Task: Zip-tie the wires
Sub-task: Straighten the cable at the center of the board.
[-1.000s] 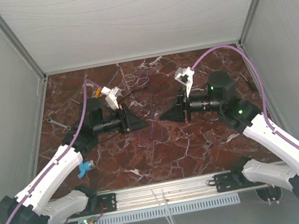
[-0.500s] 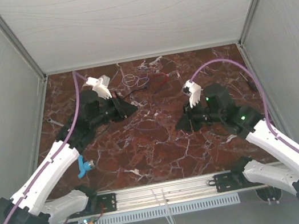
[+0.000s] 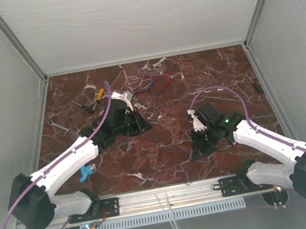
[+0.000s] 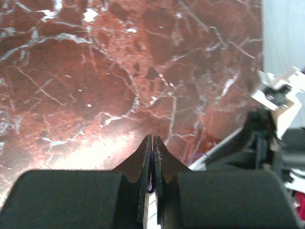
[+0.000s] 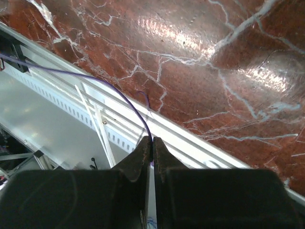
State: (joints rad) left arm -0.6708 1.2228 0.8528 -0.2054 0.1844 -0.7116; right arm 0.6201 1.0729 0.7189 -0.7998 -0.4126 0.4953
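The wires (image 3: 138, 82), a small tangle of thin white and purple loops, lie at the back middle of the marble table (image 3: 164, 142). Away from the tangle, a thin purple strand (image 5: 121, 93) arcs up from my right gripper (image 5: 152, 140), which is shut on it. That gripper (image 3: 197, 151) is low over the table's front right. My left gripper (image 3: 142, 125) is at mid-table, left of centre. Its jaws (image 4: 152, 138) are pressed together with a thin purple strand (image 4: 153, 183) pinched deep between them. From above, the strand between the two grippers is too fine to see.
An orange-handled tool (image 3: 99, 94) and a small wrench (image 3: 59, 127) lie at the back left. A red wire (image 3: 163, 80) sits beside the tangle. A blue clip (image 3: 85, 173) is by the left arm. White zip ties (image 5: 90, 114) hang over the front rail (image 3: 167, 195).
The left gripper stayed shut. It swung to the back left, then came back toward mid-table. The right gripper dropped low and drew back toward the front rail.
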